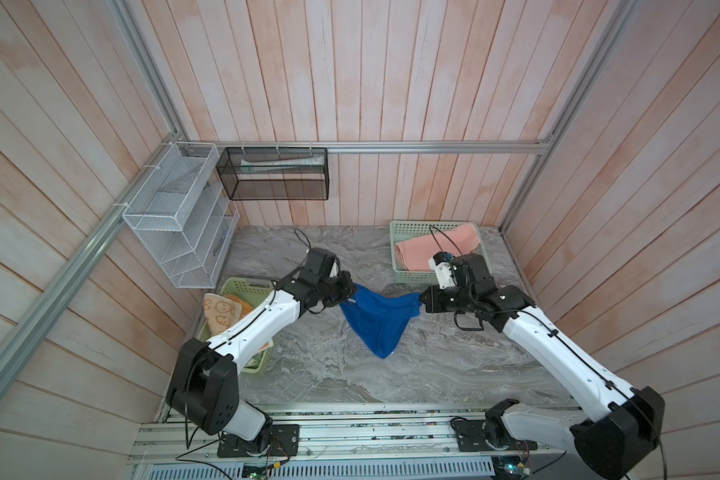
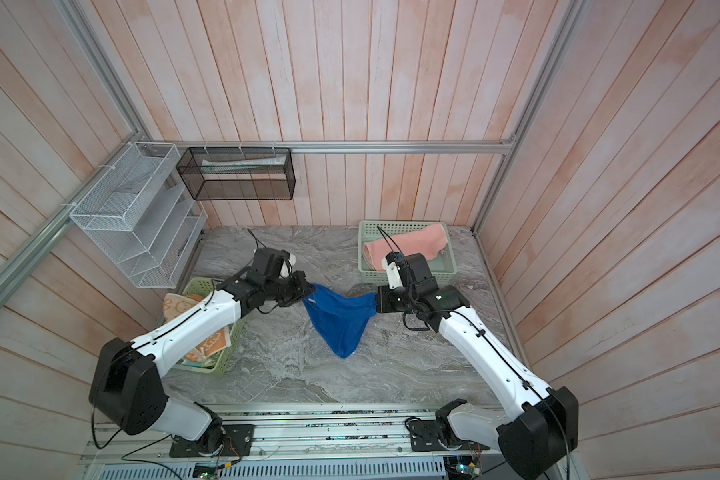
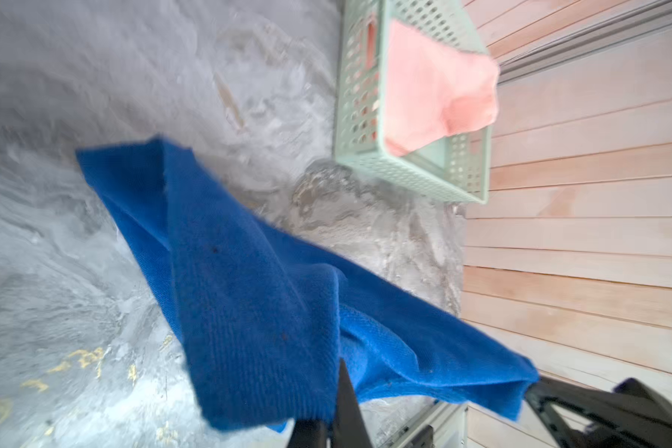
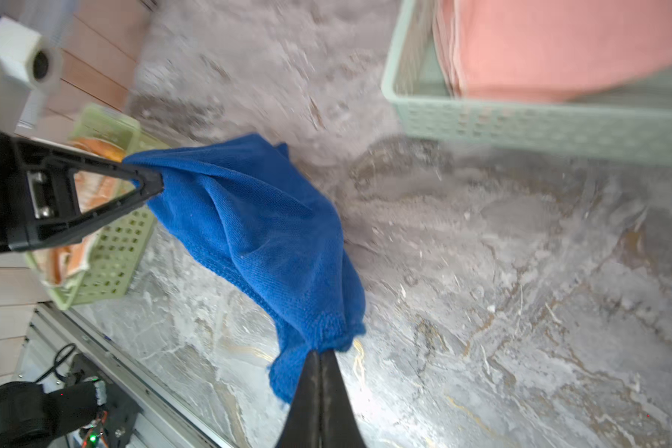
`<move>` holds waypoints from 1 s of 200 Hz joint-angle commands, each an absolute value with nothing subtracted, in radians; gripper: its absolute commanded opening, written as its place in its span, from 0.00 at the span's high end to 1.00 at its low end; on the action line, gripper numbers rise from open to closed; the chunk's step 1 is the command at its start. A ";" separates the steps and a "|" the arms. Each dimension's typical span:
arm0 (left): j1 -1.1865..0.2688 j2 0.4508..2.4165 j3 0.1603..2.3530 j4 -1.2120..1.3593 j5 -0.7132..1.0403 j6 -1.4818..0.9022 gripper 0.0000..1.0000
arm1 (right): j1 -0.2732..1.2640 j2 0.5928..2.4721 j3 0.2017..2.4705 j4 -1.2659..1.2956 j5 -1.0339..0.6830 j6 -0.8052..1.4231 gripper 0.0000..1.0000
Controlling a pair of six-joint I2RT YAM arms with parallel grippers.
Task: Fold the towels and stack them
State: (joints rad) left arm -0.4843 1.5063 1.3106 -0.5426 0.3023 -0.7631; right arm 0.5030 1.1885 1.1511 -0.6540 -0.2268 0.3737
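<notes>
Work surface: a grey, veined marble-look tabletop (image 1: 433,365), smooth and slightly glossy, is lying inside a booth of pale pink-washed wooden plank walls (image 1: 391,83). A silver aluminium frame rail (image 1: 433,146) is running along the back wall. A white wire-mesh tiered rack (image 1: 171,216) and a black mesh rectangular basket (image 1: 273,174) are hanging from the frame at the far left corner.

The plain royal blue terry towel (image 1: 377,320) is hanging between the two arms over the middle of the table, sagging into a downward-pointing triangle. Whether its lowest tip is touching the surface cannot be told. Its looped pile and stitched hem are showing clearly in the right wrist view (image 4: 268,240).

The left gripper (image 1: 350,293) is pinching one upper corner with its jaws closed down on the cloth. The right gripper (image 1: 422,300) is doing the same at the opposite corner, where the black tapered fingers (image 4: 315,388) are pressing together on bunched fabric.

The plain pink terry towel (image 1: 437,247) is lying loosely folded in a pale green perforated plastic basket (image 1: 412,276) at the far right — one end is draping over the rim. An orange towel with cream figures (image 1: 221,313) is sitting crumpled in a second pale green perforated basket (image 1: 242,286) at the left edge, partly under the left arm.
</notes>
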 commanded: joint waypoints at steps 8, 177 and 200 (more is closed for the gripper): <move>-0.476 1.572 1.674 -1.127 0.181 -0.491 1.00 | 0.525 1.133 1.188 -0.812 -0.333 0.380 1.00; -0.365 1.569 0.944 -0.303 0.476 -0.730 0.63 | 0.509 1.377 0.712 -0.415 -0.407 0.512 1.00; -0.365 1.582 0.944 -0.248 0.506 -0.753 0.63 | 0.509 1.369 0.712 -0.422 -0.399 0.509 1.00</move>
